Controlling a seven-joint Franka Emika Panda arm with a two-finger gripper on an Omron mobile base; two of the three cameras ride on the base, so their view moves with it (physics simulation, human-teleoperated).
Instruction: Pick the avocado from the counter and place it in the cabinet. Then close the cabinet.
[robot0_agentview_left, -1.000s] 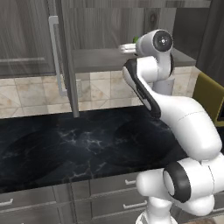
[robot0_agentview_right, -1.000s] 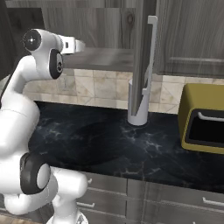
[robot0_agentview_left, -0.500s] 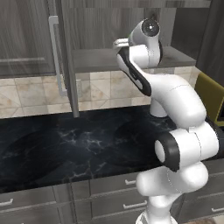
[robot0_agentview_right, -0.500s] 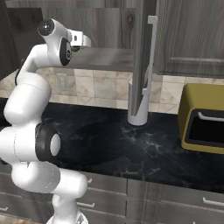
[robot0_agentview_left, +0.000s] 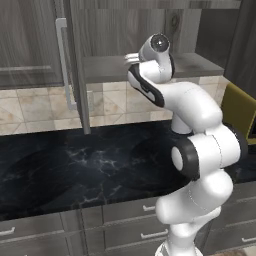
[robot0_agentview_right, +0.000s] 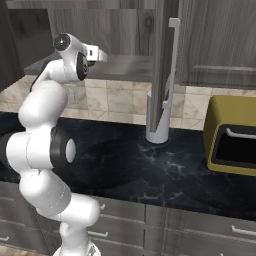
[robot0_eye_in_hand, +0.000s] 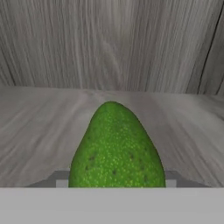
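1. Reaching up from the base, the white arm (robot0_agentview_left: 190, 125) bent at the elbow and pointed its hand (robot0_agentview_right: 98, 54) into the open cabinet (robot0_agentview_left: 150, 30), level with the grey inner shelf (robot0_agentview_right: 125, 65).
2. The avocado (robot0_eye_in_hand: 116, 148) sat right in front of the hand camera, bright green with small dark specks, between the hand's fingertips, over the shelf (robot0_eye_in_hand: 39, 127) and before the cabinet's wood-grain back wall (robot0_eye_in_hand: 109, 43).
3. The fingertips themselves were almost wholly hidden behind the fruit, with only small grey corners at either side of it; the hand looked closed on the avocado, gripping it from both sides.
4. I could not tell whether the avocado touched the shelf or was held just above it.
5. The cabinet door (robot0_agentview_right: 165, 75) stood swung out, edge-on to the cameras, with its long silver bar handle (robot0_agentview_right: 174, 60) upright; in the left base view the other door (robot0_agentview_left: 75, 65) showed beside the shelf opening.
6. Below, the black veined table (robot0_agentview_left: 75, 165) ran the width of the scene above grey drawers (robot0_agentview_left: 130, 225).
7. A yellow box-like appliance (robot0_agentview_right: 232, 137) with a dark opening stood on the table at the right.
8. A pale grey cylinder (robot0_agentview_right: 159, 132) stood on the table under the open door.
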